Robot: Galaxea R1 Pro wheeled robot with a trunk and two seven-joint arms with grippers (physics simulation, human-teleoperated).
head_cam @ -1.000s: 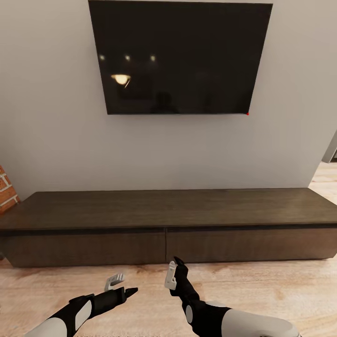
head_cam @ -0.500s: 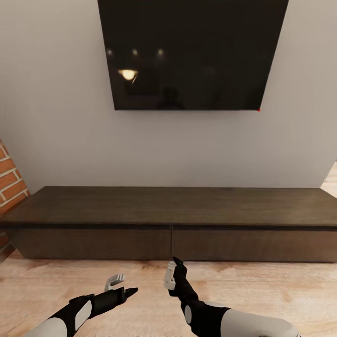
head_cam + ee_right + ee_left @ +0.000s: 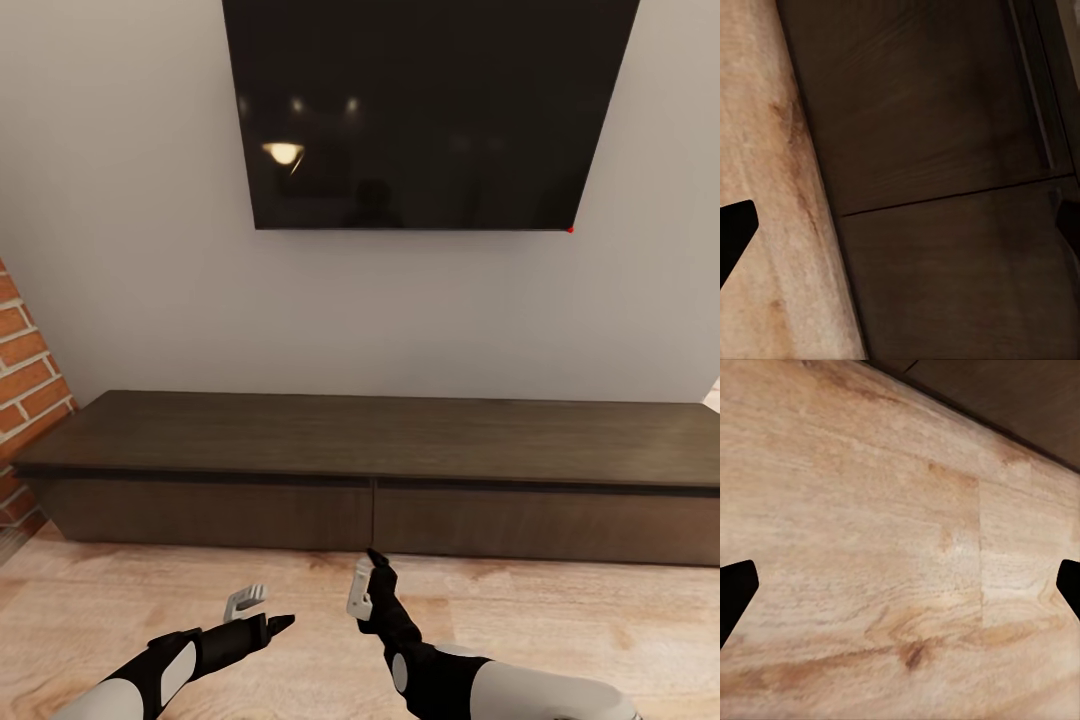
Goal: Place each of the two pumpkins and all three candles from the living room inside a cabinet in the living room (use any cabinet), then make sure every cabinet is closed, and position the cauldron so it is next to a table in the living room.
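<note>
The cabinet (image 3: pixel 370 440) is a long low dark-brown unit against the white wall. Its two wide drawer fronts (image 3: pixel 210 512) are flush and shut, and its top is bare. My left gripper (image 3: pixel 262 610) hangs open over the wooden floor, short of the left drawer. In the left wrist view its fingertips (image 3: pixel 735 589) stand wide apart above floorboards. My right gripper (image 3: pixel 368 575) is open too, near the seam between the drawers. The right wrist view has the drawer fronts (image 3: pixel 945 150) close ahead. The pumpkins, candles, cauldron and table are out of view.
A large black television (image 3: pixel 425 110) hangs on the wall above the cabinet. A red brick wall (image 3: pixel 25 390) juts in at the left end. Pale wooden floor (image 3: pixel 580 620) lies open between me and the cabinet.
The camera has moved: the cabinet and television have slid rightwards and more brick wall shows at the left. Both arms hold the same pose with open grippers.
</note>
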